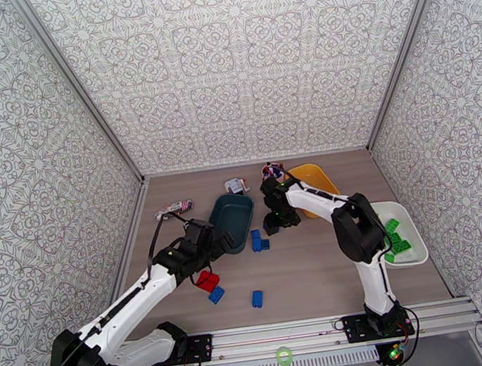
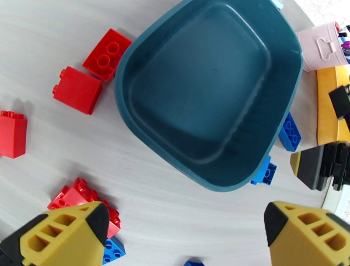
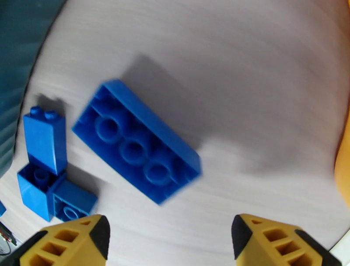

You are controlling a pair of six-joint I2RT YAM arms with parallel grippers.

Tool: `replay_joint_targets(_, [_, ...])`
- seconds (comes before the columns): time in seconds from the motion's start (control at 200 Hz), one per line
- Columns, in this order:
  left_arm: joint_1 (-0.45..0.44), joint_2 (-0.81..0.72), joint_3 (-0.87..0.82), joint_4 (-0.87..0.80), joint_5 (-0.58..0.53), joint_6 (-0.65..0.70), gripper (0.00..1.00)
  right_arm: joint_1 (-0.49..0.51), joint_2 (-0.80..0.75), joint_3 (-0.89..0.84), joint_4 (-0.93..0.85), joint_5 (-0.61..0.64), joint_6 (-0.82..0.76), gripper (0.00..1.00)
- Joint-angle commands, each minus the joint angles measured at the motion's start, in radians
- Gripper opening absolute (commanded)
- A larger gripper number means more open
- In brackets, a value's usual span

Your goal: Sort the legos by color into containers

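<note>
The dark teal tray [image 1: 233, 218] [image 2: 210, 87] holds no bricks. My left gripper [image 1: 220, 242] [image 2: 183, 225] hovers open at its near rim, nothing between the fingers. Red legos [image 2: 107, 54] [image 2: 78, 89] [image 2: 12, 133] lie left of the tray, and a red cluster [image 1: 207, 280] [image 2: 78, 201] with a blue brick [image 1: 217, 295] is nearer. My right gripper [image 1: 272, 223] [image 3: 170, 238] hangs open over a long blue brick [image 3: 135, 142] lying studs-down, slightly blurred. Small blue bricks [image 1: 258, 242] [image 3: 43, 148] rest beside it. Green bricks [image 1: 396, 238] fill the white tray [image 1: 415, 256]; the yellow tray [image 1: 317, 177] stands behind.
A pink cup of pens [image 1: 273, 171] [image 2: 319, 46] stands between the teal and yellow trays. A striped packet [image 1: 173, 208] lies at the back left, and a small white item [image 1: 236, 185] behind the teal tray. One blue brick [image 1: 257, 299] lies alone near the front.
</note>
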Motion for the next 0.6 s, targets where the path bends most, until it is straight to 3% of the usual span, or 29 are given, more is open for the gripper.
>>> replay_joint_targets(0.0, [-0.003, 0.023, 0.01, 0.003, 0.029, -0.003, 0.99, 0.004, 0.043, 0.066, -0.036, 0.048, -0.001, 0.76])
replay_joint_targets(0.37, [-0.005, 0.107, 0.079, 0.017, 0.043, 0.025, 0.99, 0.003, 0.191, 0.276, -0.112, 0.073, 0.024, 0.7])
replay_joint_targets(0.595, [-0.005, 0.139, 0.115, 0.012, 0.043, 0.038, 0.99, -0.001, 0.244, 0.355, -0.142, 0.058, 0.014, 0.6])
